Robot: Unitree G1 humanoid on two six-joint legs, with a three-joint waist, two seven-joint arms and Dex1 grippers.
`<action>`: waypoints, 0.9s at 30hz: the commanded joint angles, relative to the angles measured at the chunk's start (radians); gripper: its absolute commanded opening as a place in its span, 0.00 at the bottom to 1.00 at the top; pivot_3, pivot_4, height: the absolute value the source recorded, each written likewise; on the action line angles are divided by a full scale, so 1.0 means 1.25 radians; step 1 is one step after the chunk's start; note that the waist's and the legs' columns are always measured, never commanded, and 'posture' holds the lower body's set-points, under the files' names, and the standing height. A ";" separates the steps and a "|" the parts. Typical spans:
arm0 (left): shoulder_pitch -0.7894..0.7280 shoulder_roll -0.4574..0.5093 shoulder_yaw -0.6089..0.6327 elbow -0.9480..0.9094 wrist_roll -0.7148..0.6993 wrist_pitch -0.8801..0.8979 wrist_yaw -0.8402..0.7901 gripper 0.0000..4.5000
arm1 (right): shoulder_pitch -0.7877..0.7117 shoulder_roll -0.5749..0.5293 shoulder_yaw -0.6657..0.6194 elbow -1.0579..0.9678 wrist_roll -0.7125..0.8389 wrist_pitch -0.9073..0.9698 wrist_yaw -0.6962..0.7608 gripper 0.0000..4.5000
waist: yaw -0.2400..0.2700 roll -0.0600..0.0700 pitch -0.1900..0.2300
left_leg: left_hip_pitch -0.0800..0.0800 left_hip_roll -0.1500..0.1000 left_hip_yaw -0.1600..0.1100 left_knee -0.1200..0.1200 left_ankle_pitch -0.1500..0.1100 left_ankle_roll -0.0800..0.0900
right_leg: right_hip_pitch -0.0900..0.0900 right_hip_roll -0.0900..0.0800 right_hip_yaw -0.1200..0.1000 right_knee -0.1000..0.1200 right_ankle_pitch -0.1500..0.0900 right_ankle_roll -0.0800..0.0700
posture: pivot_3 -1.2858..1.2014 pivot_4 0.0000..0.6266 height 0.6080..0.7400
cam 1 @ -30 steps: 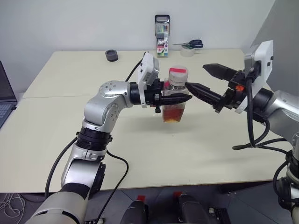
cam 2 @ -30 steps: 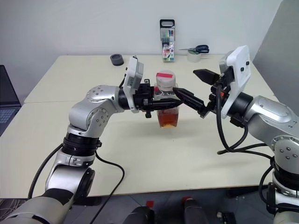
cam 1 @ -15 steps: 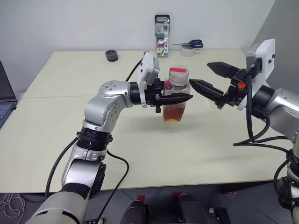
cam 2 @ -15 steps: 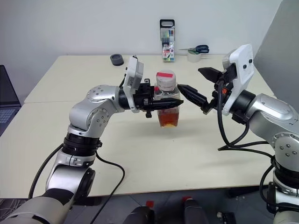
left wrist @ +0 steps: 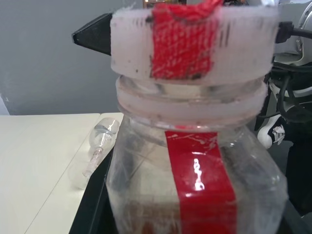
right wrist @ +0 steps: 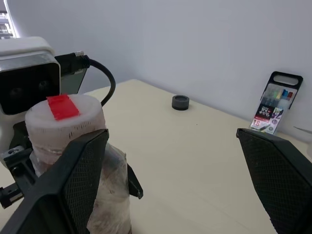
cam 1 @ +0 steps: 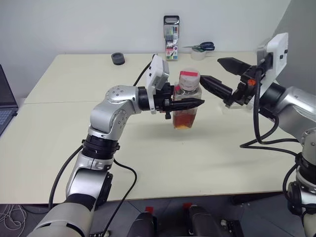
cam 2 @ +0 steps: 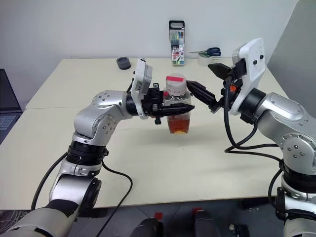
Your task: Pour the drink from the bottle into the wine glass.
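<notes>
My left gripper [cam 1: 191, 103] is shut on the bottle [cam 1: 187, 94] and holds it upright above the table [cam 1: 74, 148]. The bottle is clear and squarish, with a white cap [cam 1: 189, 78] marked red and a red strip [left wrist: 200, 180] down its side. The amber drink [cam 1: 183, 120] fills its lower part. My right gripper [cam 1: 210, 69] is open just right of the cap, one finger [right wrist: 68, 180] close beside it, not touching. The wine glass [left wrist: 104, 134] seems to lie on its side on the table beyond the bottle.
At the table's far edge stand a marker pack [cam 1: 171, 37], a tape roll [cam 1: 198, 54] with scissors [cam 1: 202, 46] on it, and a small black round object [cam 1: 117, 58]. A laptop [cam 1: 6, 103] sits at the left edge.
My right gripper, still open, has risen a little, from beside the bottle's shoulder to the height of its cap. The left gripper and the bottle have stayed put.
</notes>
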 commanded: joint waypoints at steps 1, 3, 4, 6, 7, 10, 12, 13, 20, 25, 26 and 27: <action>-0.009 -0.001 0.012 -0.023 -0.004 -0.017 0.000 0.39 | -0.018 0.006 0.000 -0.009 -0.013 -0.024 0.009 0.99 | 0.000 0.000 0.000 | 0.000 0.000 0.000 0.000 0.000 0.000 | 0.000 0.000 0.000 0.000 0.000 0.000 | 0.52 0.24 1.00; -0.009 -0.001 0.012 -0.023 -0.004 -0.016 0.000 0.39 | -0.019 0.011 0.003 -0.007 -0.019 -0.026 0.012 0.99 | 0.000 0.000 0.000 | 0.000 0.000 0.000 0.000 0.000 0.000 | 0.000 0.000 0.000 0.000 0.000 0.000 | 0.52 0.24 1.00; -0.009 0.000 0.012 -0.024 -0.004 -0.016 0.000 0.39 | -0.020 0.013 0.005 -0.006 -0.022 -0.027 0.014 0.99 | 0.000 0.000 0.000 | 0.000 0.000 0.000 0.000 0.000 0.000 | 0.000 0.000 0.000 0.000 0.000 0.000 | 0.52 0.24 1.00; -0.011 0.000 0.012 -0.022 -0.004 -0.016 0.000 0.39 | -0.024 0.018 0.009 -0.002 -0.028 -0.029 0.017 0.99 | 0.000 0.000 0.000 | 0.000 0.000 0.000 0.000 0.000 0.000 | 0.000 0.000 0.000 0.000 0.000 0.000 | 0.52 0.24 1.00; -0.011 0.000 0.012 -0.022 -0.004 -0.016 0.000 0.39 | -0.025 0.019 0.011 0.000 -0.031 -0.030 0.019 0.99 | 0.000 0.000 0.000 | 0.000 0.000 0.000 0.000 0.000 0.000 | 0.000 0.000 0.000 0.000 0.000 0.000 | 0.52 0.24 1.00; -0.010 0.000 0.012 -0.024 -0.004 -0.015 0.000 0.39 | -0.029 0.024 0.014 0.004 -0.039 -0.032 0.024 0.99 | 0.000 0.000 0.000 | 0.000 0.000 0.000 0.000 0.000 0.000 | 0.000 0.000 0.000 0.000 0.000 0.000 | 0.52 0.24 1.00; -0.010 0.000 0.012 -0.024 -0.004 -0.015 0.001 0.39 | -0.031 0.027 0.016 0.007 -0.044 -0.033 0.028 0.99 | 0.000 0.000 0.000 | 0.000 0.000 0.000 0.000 0.000 0.000 | 0.000 0.000 0.000 0.000 0.000 0.000 | 0.52 0.24 1.00; -0.010 0.000 0.012 -0.025 -0.004 -0.015 0.001 0.39 | -0.034 0.029 0.018 0.008 -0.047 -0.033 0.030 0.99 | 0.000 0.000 0.000 | 0.000 0.000 0.000 0.000 0.000 0.000 | 0.000 0.000 0.000 0.000 0.000 0.000 | 0.52 0.24 1.00; -0.007 0.000 0.013 -0.028 -0.005 -0.015 0.001 0.39 | -0.049 0.041 0.027 0.020 -0.063 -0.034 0.044 0.99 | 0.000 0.000 0.000 | 0.000 0.000 0.000 0.000 0.000 0.000 | 0.000 0.000 0.000 0.000 0.000 0.000 | 0.52 0.24 1.00; -0.006 0.001 0.012 -0.031 -0.005 -0.015 0.002 0.39 | -0.061 0.049 0.034 0.030 -0.071 -0.037 0.052 0.99 | 0.000 0.000 0.000 | 0.000 0.000 0.000 0.000 0.000 0.000 | 0.000 0.000 0.000 0.000 0.000 0.000 | 0.52 0.24 1.00; -0.005 0.001 0.012 -0.032 -0.005 -0.014 0.002 0.39 | -0.064 0.051 0.036 0.031 -0.072 -0.037 0.052 0.99 | 0.000 0.000 0.000 | 0.000 0.000 0.000 0.000 0.000 0.000 | 0.000 0.000 0.000 0.000 0.000 0.000 | 0.52 0.24 1.00; -0.005 0.001 0.012 -0.033 -0.005 -0.014 0.002 0.39 | -0.065 0.054 0.037 0.032 -0.073 -0.038 0.053 0.99 | 0.000 0.000 0.000 | 0.000 0.000 0.000 0.000 0.000 0.000 | 0.000 0.000 0.000 0.000 0.000 0.000 | 0.52 0.24 1.00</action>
